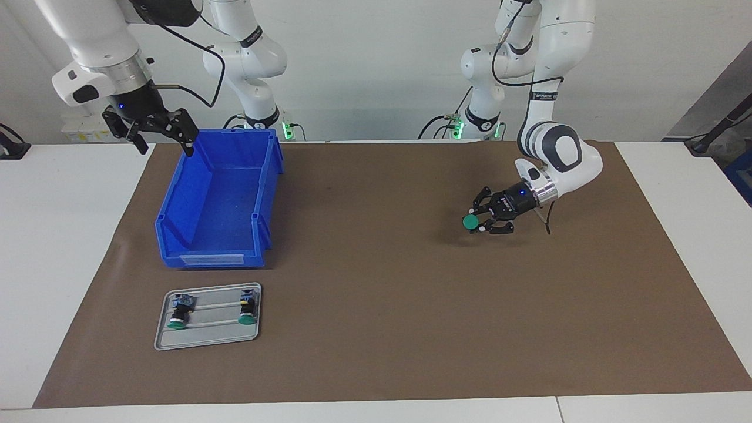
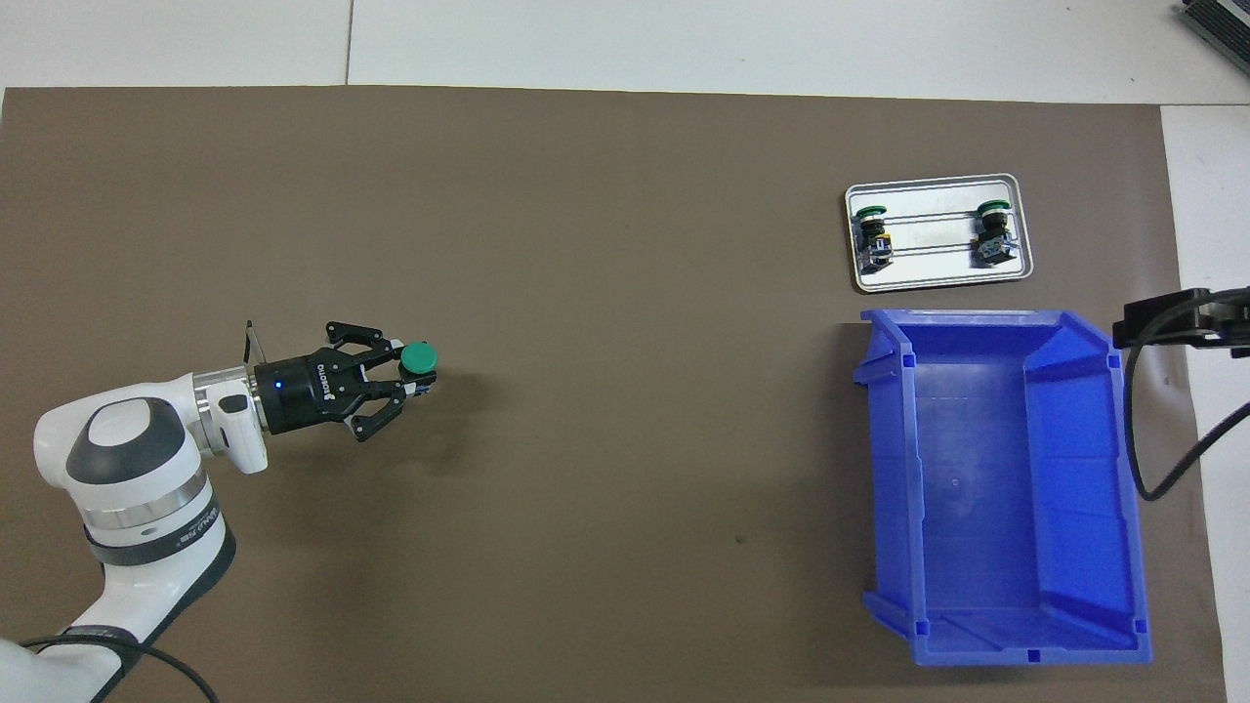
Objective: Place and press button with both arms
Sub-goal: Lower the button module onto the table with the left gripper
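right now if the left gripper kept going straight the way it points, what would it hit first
Probably the brown mat. The left gripper, shut on the button, points slightly down over the brown mat toward the right arm's end of the table. The blue bin lies roughly that way; whether the line meets its wall is unclear.

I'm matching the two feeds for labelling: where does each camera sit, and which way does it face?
Facing view: high across the table, looking at both arms; left gripper holds the button, right gripper is open by the blue bin.
Overhead view: above the robots' end, looking steeply down; only the left arm shows fully.
Shared: button, bin, tray.
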Action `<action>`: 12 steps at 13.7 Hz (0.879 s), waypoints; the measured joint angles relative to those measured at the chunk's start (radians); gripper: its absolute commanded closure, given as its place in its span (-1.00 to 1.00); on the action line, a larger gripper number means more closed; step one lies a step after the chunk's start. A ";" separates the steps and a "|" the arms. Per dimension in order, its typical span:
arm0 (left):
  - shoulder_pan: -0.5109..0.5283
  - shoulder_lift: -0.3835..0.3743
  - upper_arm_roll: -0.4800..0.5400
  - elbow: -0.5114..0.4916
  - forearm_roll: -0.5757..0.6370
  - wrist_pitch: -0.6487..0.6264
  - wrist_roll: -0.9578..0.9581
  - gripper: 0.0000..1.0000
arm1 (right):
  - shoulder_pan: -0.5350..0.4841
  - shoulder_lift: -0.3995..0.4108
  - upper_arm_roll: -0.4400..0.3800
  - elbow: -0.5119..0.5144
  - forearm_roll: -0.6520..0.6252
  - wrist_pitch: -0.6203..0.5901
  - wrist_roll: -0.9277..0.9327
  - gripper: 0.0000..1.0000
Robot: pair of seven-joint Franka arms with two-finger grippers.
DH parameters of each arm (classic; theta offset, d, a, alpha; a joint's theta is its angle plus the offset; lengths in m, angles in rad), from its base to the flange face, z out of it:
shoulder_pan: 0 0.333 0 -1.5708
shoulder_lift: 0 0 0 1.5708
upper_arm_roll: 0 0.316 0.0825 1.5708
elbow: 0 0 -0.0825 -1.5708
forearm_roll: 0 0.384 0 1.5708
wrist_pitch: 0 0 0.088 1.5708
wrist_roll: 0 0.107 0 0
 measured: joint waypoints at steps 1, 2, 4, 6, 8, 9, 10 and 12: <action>-0.002 0.006 -0.001 -0.008 -0.021 -0.001 0.024 1.00 | 0.000 0.000 0.000 0.000 0.000 0.000 0.000 -1.00; -0.008 0.013 -0.004 -0.017 -0.056 -0.003 0.054 1.00 | 0.000 0.000 0.000 0.000 0.000 0.000 0.000 -1.00; -0.041 0.028 -0.006 -0.036 -0.143 -0.006 0.119 1.00 | 0.000 0.000 0.000 0.000 0.000 0.000 0.000 -1.00; -0.067 0.038 -0.007 -0.049 -0.187 -0.010 0.157 1.00 | 0.000 0.000 0.000 0.000 0.000 0.000 0.000 -1.00; -0.073 0.043 -0.008 -0.067 -0.230 -0.034 0.203 1.00 | 0.000 0.000 0.000 0.000 0.000 0.000 0.000 -1.00; -0.073 0.044 -0.007 -0.075 -0.242 -0.045 0.218 1.00 | 0.000 0.000 0.000 0.000 0.000 0.000 0.000 -1.00; -0.073 0.045 -0.007 -0.081 -0.247 -0.052 0.227 1.00 | 0.000 0.000 0.000 0.000 0.000 0.000 0.000 -1.00; -0.074 0.045 -0.007 -0.098 -0.262 -0.078 0.248 1.00 | 0.000 0.000 0.000 0.000 0.000 0.000 0.000 -1.00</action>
